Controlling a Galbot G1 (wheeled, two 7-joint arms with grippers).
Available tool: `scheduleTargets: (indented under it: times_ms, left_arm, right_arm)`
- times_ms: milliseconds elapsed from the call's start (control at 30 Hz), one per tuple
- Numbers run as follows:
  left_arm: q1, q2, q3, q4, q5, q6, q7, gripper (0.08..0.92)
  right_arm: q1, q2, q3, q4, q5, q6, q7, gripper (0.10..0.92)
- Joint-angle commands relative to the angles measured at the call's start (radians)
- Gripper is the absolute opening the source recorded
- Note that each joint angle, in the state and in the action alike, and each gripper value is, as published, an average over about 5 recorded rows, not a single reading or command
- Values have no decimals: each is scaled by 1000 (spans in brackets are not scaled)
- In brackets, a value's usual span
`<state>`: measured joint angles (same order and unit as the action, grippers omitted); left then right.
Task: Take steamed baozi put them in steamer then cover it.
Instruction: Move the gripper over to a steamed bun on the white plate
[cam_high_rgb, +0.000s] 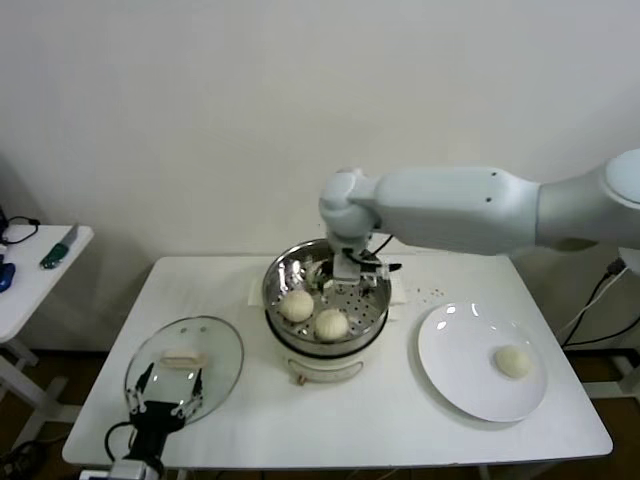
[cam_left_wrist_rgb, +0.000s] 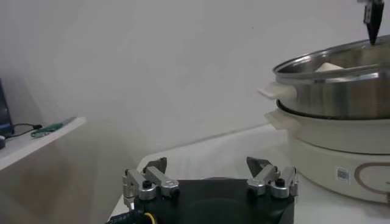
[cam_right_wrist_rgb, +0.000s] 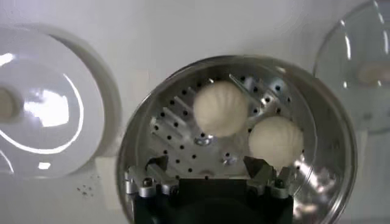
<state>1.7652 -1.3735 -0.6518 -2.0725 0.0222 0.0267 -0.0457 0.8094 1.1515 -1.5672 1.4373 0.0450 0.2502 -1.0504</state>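
On the white rectangular counter (cam_high_rgb: 250, 420), nearest at about seven o'clock, the left pincer (cam_high_rgb: 168, 392) is parked with its jaws spread and empty. Just beyond it, the round clear glass cover (cam_high_rgb: 215, 345), metal-rimmed with a pale cream handle, lies flat and off the pot.

At about four o'clock, one smooth, domed cream-white dough bun (cam_high_rgb: 513, 361) is left on the flat glossy white plate (cam_high_rgb: 455, 380), so it remains to be carried over.

At the counter's middle, the round shiny steel steamer (cam_high_rgb: 285, 272) stands on its cream-white electric base. Two pleated cream-white steamed baozi (cam_right_wrist_rgb: 220, 108) are seen resting on its perforated tray, well apart from the rim; whether a further bun sits there cannot be told.

The right pincer (cam_right_wrist_rgb: 206, 165) hangs over the tray's twelve o'clock side, released and holding nothing.

By this judgement, loading is more than half done; the last bun and the covering are left.
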Motion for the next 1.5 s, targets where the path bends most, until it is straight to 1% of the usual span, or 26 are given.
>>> scheduleTargets:
  times_ms: [33,167,267,367,467,533,633,833,933,1133,1500]
  left_arm:
    - [12,3,4,-17,5,1,16,823]
    - [13,4,9,-24,9,-1,19,823]
    - [13,3,12,-25,12,-3,20,823]
    - [11,1,12,-27,15,-3,20,823]
    - [12,-3,10,-30,19,-2,19,823]
    - [14,-6,8,-32,22,-2,18,823]
    - [20,-11,7,-33,28,-1,13,823]
    - [36,-18,13,-52,19,26,-7,823]
    - [35,-22,17,-58,21,34,-12,823]
    - [32,-31,20,-53,32,36,-13,823]
    - [31,-35,18,-39,34,32,-12,823]
  right_arm:
    - [106,-341,-164,54,367,-452,112,823]
    - [75,-489,-177,42,454,-537,119,823]
    - [32,-580,-172,35,435,-554,101,823]
    - [-29,-640,-165,22,377,-556,72,823]
    - [-134,-680,-127,-20,261,-529,47,823]
    - [-241,-702,-53,-59,181,-506,39,823]
    - [-385,-723,67,-107,128,-485,36,823]
    - [-602,-723,270,-211,62,-444,27,823]
    - [-647,-709,325,-235,56,-439,26,823]
    - [-683,-663,379,-277,59,-432,28,823]
    - [-683,-586,393,-360,55,-412,24,823]
